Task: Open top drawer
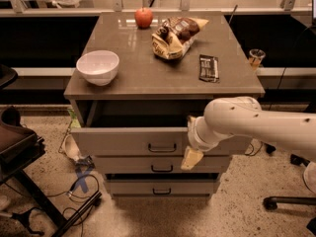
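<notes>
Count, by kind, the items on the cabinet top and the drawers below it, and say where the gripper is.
Drawers: 3 (top drawer pulled out, middle drawer, bottom drawer)
White bowl: 1
Red apple: 1
Snack bag: 1
Dark snack bar: 1
Total: 7
The gripper hangs before the right part of the top drawer's front.

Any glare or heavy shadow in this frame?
Camera view: glare on the cabinet top near the apple; the top drawer is in deep shadow inside; the gripper, at the drawer front right of its handle, is evenly lit.
</notes>
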`<state>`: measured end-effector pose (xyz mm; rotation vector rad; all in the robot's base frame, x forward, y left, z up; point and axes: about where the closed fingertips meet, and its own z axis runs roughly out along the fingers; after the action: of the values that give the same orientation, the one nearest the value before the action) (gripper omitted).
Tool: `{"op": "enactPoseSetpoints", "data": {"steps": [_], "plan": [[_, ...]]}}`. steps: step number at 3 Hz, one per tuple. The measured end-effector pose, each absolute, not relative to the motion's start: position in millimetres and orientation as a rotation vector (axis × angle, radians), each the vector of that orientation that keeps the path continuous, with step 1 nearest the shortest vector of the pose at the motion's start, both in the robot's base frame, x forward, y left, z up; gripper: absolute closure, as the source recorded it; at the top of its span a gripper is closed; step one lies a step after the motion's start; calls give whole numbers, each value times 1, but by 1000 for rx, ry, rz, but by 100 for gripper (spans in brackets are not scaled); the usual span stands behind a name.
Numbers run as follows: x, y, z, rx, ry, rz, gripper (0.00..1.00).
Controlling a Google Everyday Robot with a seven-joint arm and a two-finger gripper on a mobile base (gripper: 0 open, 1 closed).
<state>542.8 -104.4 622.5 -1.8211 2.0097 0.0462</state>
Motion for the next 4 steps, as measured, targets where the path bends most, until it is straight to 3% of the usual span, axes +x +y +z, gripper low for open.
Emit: {"op": "enactPoseSetpoints", "data": {"steps": [1,3,4], "plan": [[543,-104,627,-1823,2013,44,49],[543,-104,644,-1823,2013,44,95],[543,-104,646,-1824,2013,44,100]]}}
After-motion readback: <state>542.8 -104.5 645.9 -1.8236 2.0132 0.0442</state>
